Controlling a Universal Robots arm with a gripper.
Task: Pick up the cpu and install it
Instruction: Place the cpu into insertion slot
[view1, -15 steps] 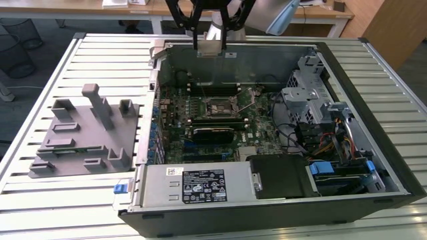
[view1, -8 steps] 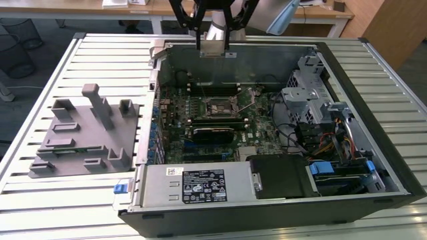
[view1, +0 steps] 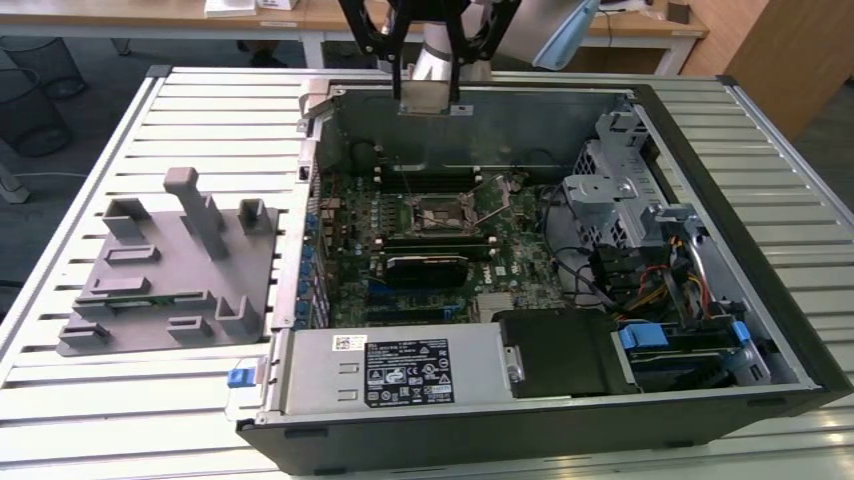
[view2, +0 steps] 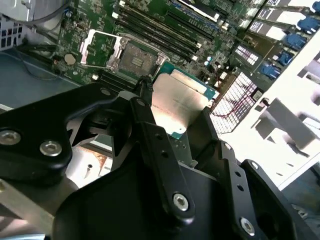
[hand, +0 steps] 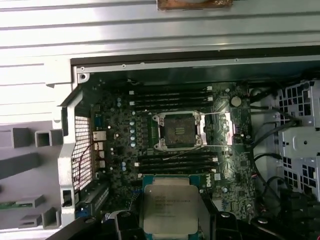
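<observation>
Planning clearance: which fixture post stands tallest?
The slim post at the fixture's middle; it rises well above the squat blocks around it.

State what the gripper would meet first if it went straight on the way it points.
Probably the motherboard, near the open socket. The gripper carries the cpu above the board, and depth is unclear.

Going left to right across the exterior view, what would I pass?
Grey plastic fixture plate with upright blocks → green motherboard inside the open black computer case → blue plastic drive caddy. The end effector holding the silvery square cpu overlaps the motherboard, so it's skipped.
</observation>
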